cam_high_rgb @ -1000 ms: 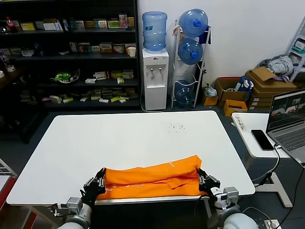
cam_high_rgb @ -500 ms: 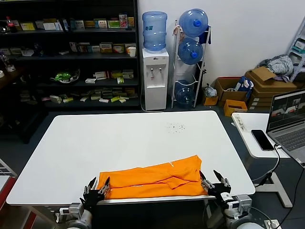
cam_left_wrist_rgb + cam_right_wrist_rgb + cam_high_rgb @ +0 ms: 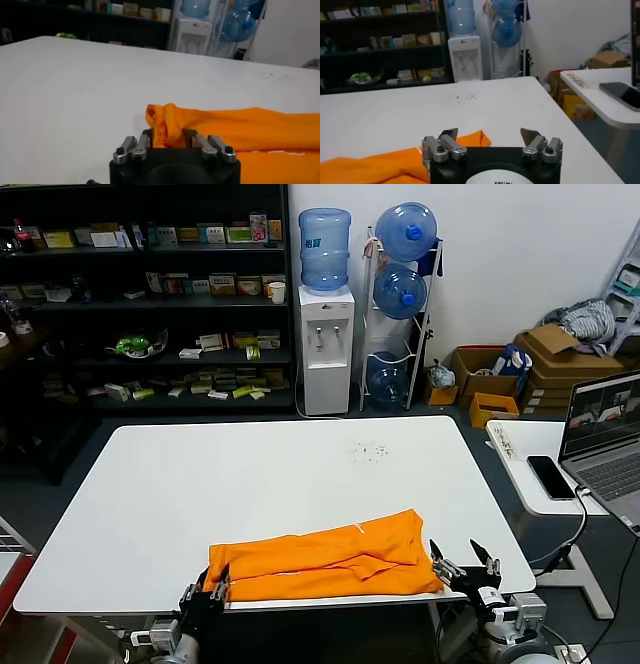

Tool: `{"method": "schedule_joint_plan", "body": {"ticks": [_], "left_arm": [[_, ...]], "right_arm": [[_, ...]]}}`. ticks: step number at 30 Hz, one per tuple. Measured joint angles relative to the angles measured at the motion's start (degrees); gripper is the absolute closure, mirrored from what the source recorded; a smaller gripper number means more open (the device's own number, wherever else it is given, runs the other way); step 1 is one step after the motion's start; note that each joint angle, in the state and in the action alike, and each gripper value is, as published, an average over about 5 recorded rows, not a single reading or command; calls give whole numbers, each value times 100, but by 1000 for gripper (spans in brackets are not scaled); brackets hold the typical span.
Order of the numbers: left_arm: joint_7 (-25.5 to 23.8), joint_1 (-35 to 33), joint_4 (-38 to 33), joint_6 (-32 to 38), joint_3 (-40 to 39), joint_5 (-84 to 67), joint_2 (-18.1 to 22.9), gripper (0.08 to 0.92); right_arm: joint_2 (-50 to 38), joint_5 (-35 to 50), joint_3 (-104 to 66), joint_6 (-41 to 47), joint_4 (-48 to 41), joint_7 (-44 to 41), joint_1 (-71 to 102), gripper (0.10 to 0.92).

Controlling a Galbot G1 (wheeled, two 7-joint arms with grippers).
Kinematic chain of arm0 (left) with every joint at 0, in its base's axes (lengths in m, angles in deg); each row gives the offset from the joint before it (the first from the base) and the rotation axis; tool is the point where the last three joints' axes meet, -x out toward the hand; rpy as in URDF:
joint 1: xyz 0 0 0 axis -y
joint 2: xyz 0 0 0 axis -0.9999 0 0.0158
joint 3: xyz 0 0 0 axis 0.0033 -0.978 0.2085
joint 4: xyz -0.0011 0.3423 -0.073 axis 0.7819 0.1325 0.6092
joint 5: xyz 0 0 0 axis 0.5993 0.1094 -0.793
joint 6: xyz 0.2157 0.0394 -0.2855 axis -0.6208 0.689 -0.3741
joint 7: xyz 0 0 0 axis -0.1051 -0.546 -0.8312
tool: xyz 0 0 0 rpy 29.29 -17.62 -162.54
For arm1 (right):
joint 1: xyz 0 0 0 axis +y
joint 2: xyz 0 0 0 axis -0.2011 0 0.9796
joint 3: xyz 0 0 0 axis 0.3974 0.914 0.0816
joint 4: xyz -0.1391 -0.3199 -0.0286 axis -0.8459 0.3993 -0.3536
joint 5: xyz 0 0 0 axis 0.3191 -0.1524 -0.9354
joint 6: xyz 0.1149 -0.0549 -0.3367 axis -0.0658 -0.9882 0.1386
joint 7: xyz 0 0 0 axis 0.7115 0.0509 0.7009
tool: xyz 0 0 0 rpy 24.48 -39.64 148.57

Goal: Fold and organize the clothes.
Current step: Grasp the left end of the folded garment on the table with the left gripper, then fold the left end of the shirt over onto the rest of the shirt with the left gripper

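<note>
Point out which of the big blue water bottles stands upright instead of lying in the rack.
The water bottle on top of the white dispenser stands upright; the other three lie stacked in the rack beside it.

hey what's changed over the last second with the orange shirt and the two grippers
Both grippers let go of the orange T-shirt and backed off toward the robot. The right gripper now stands open, clear of the cloth; the left gripper is at the shirt's left end. The shirt stayed folded along the table's near edge.
</note>
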Motion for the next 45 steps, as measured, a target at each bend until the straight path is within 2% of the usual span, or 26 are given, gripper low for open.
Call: {"method": "schedule_joint_plan", "body": {"ticks": [8, 11, 17, 27, 31, 37, 45], "left_arm": [[54, -42, -61, 123, 58, 1, 33, 825], [61, -22, -106, 149, 128, -6, -10, 871], [-2, 37, -56, 166, 504, -120, -296, 874], [-311, 38, 836, 477, 1740, 85, -1376, 874], [-357, -21, 1027, 584, 2016, 253, -1633, 874], [-231, -158, 431, 334, 1831, -74, -1612, 874], [315, 147, -756, -428, 617, -956, -1014, 874]], "right_arm": [[104, -2, -13, -52, -72, 40, -49, 203], [143, 2, 10, -67, -120, 65, -103, 203], [207, 15, 70, -94, -240, 109, -265, 203], [356, 0, 248, -131, -503, 166, -592, 203], [421, -35, 329, -127, -586, 198, -680, 203], [471, -55, 354, -110, -640, 239, -700, 203], [572, -59, 284, -105, -656, 266, -644, 203]]}}
